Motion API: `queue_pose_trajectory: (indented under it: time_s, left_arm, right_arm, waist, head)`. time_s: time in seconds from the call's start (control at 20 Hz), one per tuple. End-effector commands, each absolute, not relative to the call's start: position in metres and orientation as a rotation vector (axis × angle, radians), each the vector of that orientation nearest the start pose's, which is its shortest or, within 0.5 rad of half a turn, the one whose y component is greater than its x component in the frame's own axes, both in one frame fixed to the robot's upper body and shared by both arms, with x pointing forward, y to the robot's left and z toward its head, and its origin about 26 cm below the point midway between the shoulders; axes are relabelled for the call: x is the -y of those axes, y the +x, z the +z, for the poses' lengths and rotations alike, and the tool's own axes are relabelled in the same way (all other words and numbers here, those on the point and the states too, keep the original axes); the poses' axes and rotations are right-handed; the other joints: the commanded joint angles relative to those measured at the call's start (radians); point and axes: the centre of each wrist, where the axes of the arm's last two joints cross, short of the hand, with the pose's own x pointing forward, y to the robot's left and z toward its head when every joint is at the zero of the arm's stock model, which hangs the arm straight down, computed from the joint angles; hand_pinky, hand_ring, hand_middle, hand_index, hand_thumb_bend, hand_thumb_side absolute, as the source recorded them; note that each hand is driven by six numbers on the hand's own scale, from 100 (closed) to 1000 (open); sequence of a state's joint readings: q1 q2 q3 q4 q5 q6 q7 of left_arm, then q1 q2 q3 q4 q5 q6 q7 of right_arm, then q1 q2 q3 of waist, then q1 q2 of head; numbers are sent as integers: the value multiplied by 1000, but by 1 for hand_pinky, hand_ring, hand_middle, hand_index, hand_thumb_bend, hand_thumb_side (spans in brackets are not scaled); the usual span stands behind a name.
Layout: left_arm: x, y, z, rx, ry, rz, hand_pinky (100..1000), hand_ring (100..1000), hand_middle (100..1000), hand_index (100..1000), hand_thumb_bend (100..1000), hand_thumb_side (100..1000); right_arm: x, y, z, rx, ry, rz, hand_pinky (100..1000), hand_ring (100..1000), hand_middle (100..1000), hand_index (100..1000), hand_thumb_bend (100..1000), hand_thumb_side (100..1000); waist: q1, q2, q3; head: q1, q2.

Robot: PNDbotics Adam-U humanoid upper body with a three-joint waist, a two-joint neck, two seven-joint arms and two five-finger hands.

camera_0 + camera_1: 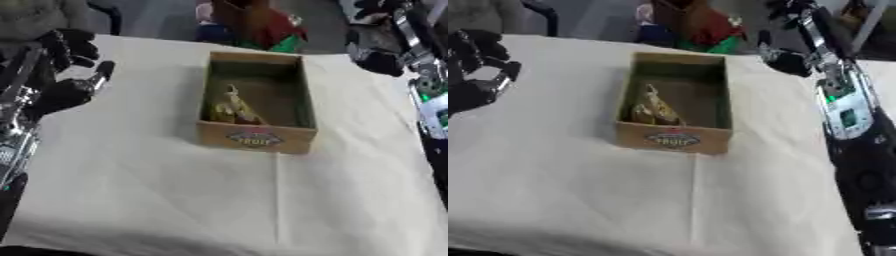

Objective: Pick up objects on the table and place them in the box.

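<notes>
A wooden box (255,139) with a printed label on its front wall stands in the middle of the table, slightly toward the far edge. Inside it, against the left wall, lies a yellowish object (232,108); I cannot make out more of it. My left hand (66,89) hovers over the table's far left, well apart from the box, open with relaxed fingers and holding nothing. My right hand (786,58) is raised near the far right corner, behind and to the right of the box; its state is unclear. No loose object shows on the cloth.
A cream cloth (175,200) with a crease running toward me covers the table. Red, green and blue things (262,26) stand beyond the far edge behind the box. My right forearm (846,110) runs along the right side.
</notes>
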State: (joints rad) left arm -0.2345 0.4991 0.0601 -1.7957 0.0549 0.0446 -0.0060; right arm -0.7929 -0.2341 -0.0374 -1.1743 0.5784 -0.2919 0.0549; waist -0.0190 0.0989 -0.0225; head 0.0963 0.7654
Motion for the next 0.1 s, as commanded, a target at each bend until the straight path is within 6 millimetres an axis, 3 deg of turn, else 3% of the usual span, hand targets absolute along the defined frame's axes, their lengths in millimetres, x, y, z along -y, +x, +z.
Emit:
queue_pose_trajectory:
  time_s: [0.05,0.1]
  left_arm:
    - [-333,312,173,2001,367,-372,673,643,565,720,359,100]
    - [-333,311,173,2003,369,-365,673,643,564,719,358,100]
  right_arm:
    - [247,446,193,2159,-567,765,668,792,620,798,100,100]
    - [248,444,192,2158,-553,747,667,792,618,797,100,100]
  waist:
    - [4,-8,-7]
    - [5,-6,-11]
  head:
    - [-31,5]
    - [-37,5]
